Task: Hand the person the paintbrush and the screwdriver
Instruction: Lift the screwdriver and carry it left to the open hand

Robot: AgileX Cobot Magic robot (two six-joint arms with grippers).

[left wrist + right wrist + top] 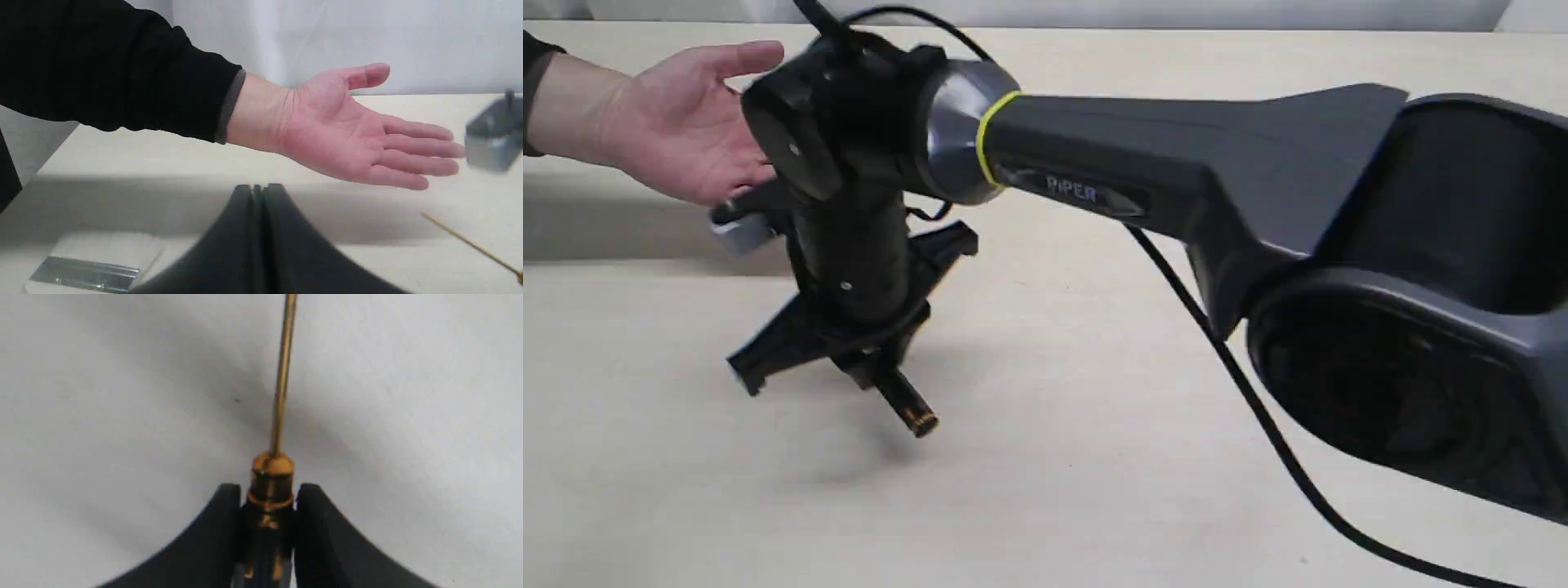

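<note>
Black ribbed handle of screwdriver [272, 469] clamped between the two curved fingers [204, 543] of right hand [269, 492]: closed firmly on it, gold collar just past the fingertips, thin shaft running on ahead over pale table [1111, 425]. In exterior view: right arm [1176, 155], dark grey with yellow ring, stretched across to the left side, wrist turned downward, gold-ringed handle end protruding beneath and held above a soft shadow on the table, not resting there. At far left of that view: open palm of person [347, 130], turned up, fingers straight, thumb raised, dark sleeve cuff at wrist, hovering above the table just behind the right arm's wrist. From left wrist view: shaft tip short of the person's fingertips, apart from them, no contact. Blurred silver-grey block [494, 139] on the right arm's wrist, close to those fingertips. State of left hand [257, 190]: fully closed, fingertips pressed together, gripping nothing, well above the table and aimed toward the person's wrist. Flat on the table below left hand: paintbrush [88, 271], pale bristles and silver ferrule visible, handle outside the picture.
</note>
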